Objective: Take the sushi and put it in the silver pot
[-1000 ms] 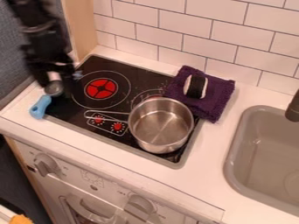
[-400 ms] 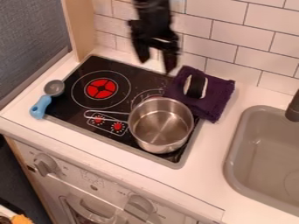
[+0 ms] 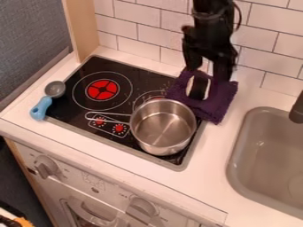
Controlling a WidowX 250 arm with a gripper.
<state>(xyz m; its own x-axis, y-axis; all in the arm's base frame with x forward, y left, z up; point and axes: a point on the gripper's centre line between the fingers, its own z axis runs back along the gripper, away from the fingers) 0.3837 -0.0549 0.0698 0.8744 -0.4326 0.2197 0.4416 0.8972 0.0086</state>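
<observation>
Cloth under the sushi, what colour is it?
Purple, best seen in the camera view.

Could pass low over counter [image 3: 210, 162] between silver pot [image 3: 161, 131] and sink [image 3: 234, 166]; would run into tiled wall [image 3: 137, 46] behind purple cloth [image 3: 216, 108]

White brick-pattern tiles [image 3: 137, 19] rise behind, beside a pale wooden panel [image 3: 80, 30] and grey wall [image 3: 29, 26]

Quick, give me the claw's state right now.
Claw: open, holding nothing, its fingers apart by the sushi on the purple cloth.
</observation>
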